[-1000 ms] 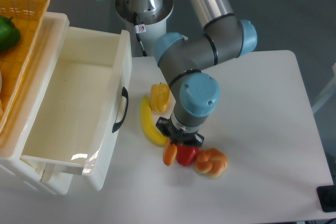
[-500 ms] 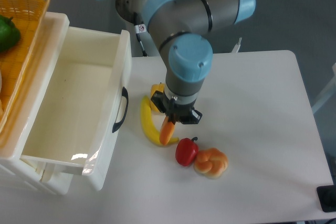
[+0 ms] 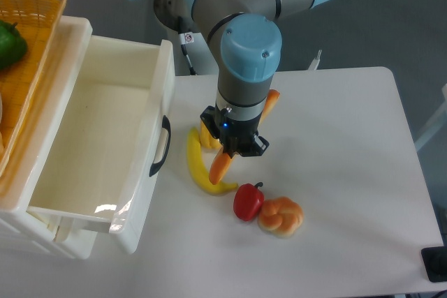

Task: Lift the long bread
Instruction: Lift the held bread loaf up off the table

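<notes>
A white table (image 3: 349,172) stands on grey floor (image 3: 391,19), evenly lit.

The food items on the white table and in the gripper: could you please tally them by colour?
Orange: 1, the long bread held in the gripper
Yellow: 2, the banana and the yellow pepper
Red: 1, the red pepper
Golden: 1, the knotted bun
Total: 5

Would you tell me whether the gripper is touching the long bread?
Touching: the fixed camera shows the gripper shut on the long bread, its ends sticking out above and below.
</notes>
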Controlling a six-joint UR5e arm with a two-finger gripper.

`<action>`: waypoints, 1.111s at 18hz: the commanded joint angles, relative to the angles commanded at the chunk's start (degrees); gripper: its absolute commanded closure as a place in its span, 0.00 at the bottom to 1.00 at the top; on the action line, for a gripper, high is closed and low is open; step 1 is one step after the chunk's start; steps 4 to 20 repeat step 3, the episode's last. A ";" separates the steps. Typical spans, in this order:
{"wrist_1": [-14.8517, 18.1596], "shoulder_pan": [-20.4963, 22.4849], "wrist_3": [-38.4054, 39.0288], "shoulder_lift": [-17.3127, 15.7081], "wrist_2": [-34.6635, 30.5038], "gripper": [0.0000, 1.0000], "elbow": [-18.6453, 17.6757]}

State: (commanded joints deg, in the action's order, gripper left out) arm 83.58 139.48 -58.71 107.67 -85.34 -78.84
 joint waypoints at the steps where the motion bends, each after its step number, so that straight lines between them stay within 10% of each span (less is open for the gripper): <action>1: 0.00 0.09 -0.09 0.00 0.09 1.00 0.09; 20: 0.00 0.09 -0.26 0.00 0.17 1.00 0.09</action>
